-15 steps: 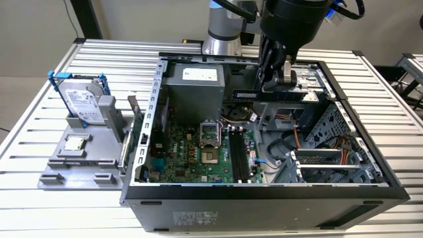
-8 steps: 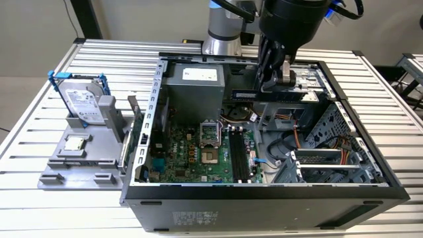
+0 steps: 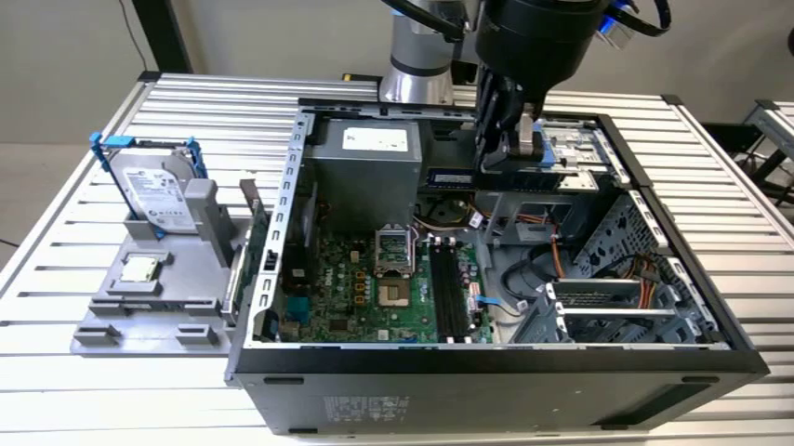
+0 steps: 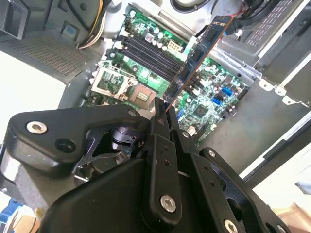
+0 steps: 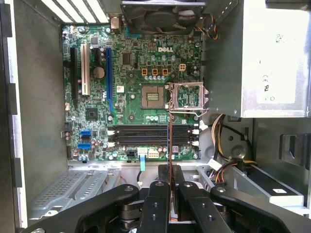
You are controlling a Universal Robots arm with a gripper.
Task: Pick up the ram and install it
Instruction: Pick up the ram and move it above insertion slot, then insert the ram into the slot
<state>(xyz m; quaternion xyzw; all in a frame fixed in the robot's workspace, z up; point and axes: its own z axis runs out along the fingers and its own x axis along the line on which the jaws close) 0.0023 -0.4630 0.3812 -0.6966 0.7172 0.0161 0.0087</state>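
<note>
Hand (image 5: 169, 171) clenched on ram (image 4: 197, 56), ram edge-on out past fingertips, motherboard (image 5: 131, 97) beyond hand, black slots (image 5: 146, 137) crossing behind ram.

Bright, even light; glare on PSU (image 5: 272, 53).

Counter (image 3: 74, 390): ribbed silver slats, evenly lit.
Wall (image 3: 273, 32): plain pale grey behind.
Floor (image 3: 37, 158): beige, at the exterior view's left.

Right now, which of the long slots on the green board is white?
The white slot, beside the longer blue slot; the others are black.
</note>
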